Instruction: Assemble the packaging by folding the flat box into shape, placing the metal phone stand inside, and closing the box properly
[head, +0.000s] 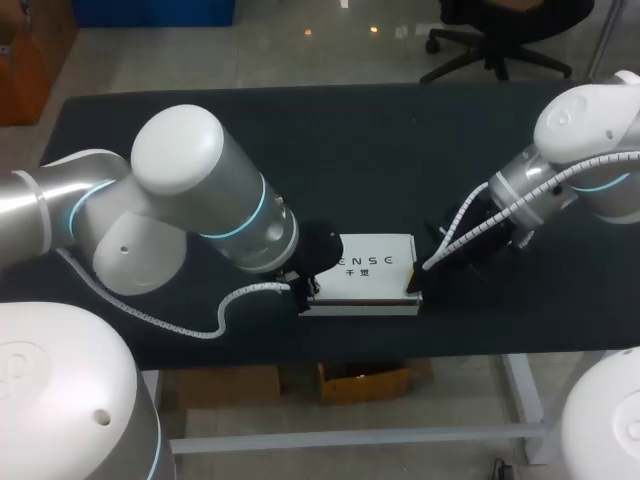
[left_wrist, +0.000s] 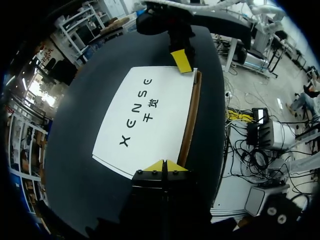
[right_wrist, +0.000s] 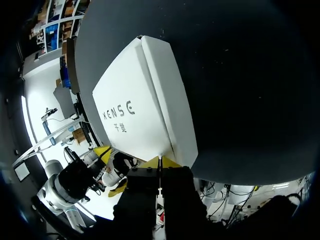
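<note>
Near the front edge of the bench (head: 400, 140) the white box (head: 365, 275) is set flat, met at either end by the left gripper (left_wrist: 162, 166) and the right gripper (right_wrist: 160, 161), each with its fingers drawn together on nothing. No stand is seen. Were the ends pushed unevenly, the box could be slid off the edge or crumpled, and the side where a brown strip (left_wrist: 190, 115) shows left gaping. Dark lettering (left_wrist: 145, 107) is printed on top, with two smaller characters beneath.

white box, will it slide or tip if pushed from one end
Likely slides, not tips: the box lies low and flat on the table. Probably light; the brown gap along one side hints at a loose flap.
</note>
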